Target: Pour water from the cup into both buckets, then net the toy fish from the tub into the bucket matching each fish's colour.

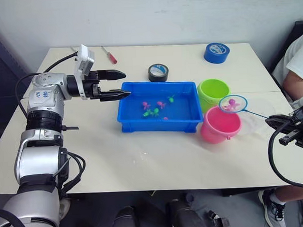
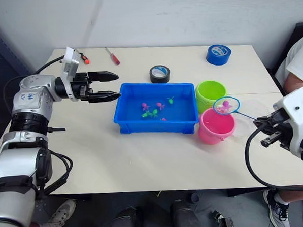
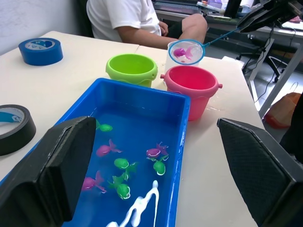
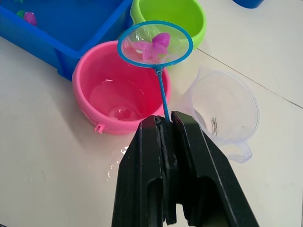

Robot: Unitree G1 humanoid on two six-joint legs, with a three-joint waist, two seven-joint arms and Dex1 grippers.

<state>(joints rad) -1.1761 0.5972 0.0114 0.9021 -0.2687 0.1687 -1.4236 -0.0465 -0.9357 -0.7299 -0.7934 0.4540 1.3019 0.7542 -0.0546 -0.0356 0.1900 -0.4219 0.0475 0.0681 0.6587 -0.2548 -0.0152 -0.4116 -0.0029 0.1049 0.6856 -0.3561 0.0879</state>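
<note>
The right tool (image 4: 165, 124) pinches the thin handle of the net (image 4: 155, 43), whose hoop hangs over the far rim of the pink bucket (image 4: 97, 111) with a pink fish (image 4: 154, 46) lying in its mesh; the green bucket (image 1: 214, 91) stands just behind the pink one, both beside the blue tub (image 1: 160, 122) on the desk (image 1: 144, 159); green and pink fish float in the tub's water; the clear cup (image 4: 227, 111) sits next to the pink bucket; the left tool (image 1: 120, 83) hovers spread at the tub's opposite end.
</note>
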